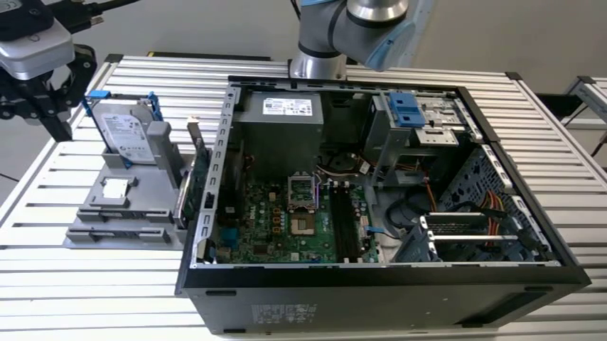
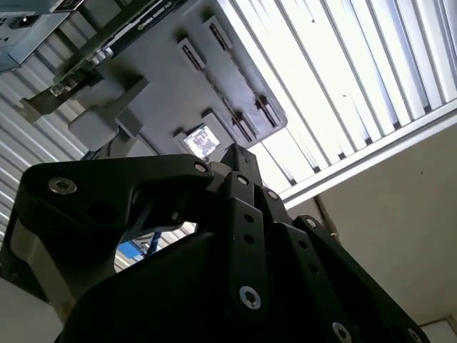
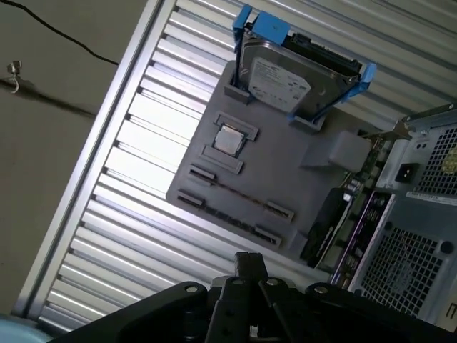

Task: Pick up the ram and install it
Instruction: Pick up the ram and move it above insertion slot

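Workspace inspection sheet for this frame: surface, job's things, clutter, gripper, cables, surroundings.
Surface: slatted aluminium table, bearing a grey fixture and an open PC case.
Job's things: ram on edge in the fixture's holders; motherboard slots look empty.
Clutter: hard drive, green circuit card, CPU chip, on the fixture.
Gripper: gripper beside the hard drive, apart from the ram.
Cables: wire bundles inside the case; black cable on the floor.
Surroundings: second table at the exterior view's right.

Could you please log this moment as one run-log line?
gripper: raised beside gray fixture, touching nothing | ram: in fixture's holders, untouched | hard drive: upright on fixture
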You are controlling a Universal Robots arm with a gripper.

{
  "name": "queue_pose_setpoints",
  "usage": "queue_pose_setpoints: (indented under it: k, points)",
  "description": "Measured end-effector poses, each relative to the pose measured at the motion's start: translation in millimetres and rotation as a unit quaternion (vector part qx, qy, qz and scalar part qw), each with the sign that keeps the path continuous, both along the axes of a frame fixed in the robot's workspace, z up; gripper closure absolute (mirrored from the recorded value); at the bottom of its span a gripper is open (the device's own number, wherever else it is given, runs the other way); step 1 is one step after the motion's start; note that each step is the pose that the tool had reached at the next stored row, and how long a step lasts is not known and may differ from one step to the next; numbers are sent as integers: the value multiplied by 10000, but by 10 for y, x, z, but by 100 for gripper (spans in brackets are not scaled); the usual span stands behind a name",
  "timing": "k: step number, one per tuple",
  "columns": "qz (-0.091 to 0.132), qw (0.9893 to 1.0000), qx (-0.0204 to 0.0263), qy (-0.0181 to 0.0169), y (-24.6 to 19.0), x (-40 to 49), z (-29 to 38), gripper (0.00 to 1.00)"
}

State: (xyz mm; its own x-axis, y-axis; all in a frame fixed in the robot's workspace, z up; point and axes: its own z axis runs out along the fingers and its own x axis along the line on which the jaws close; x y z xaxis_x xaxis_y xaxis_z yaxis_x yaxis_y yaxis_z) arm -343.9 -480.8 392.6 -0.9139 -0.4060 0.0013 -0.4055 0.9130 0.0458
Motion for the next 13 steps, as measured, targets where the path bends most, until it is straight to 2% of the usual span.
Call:
queue_pose_setpoints:
  k: [7,13]
  points:
    - [254,9997,-1,0,0,0,0,100]
    - [490,9988,-1,0,0,0,0,100]
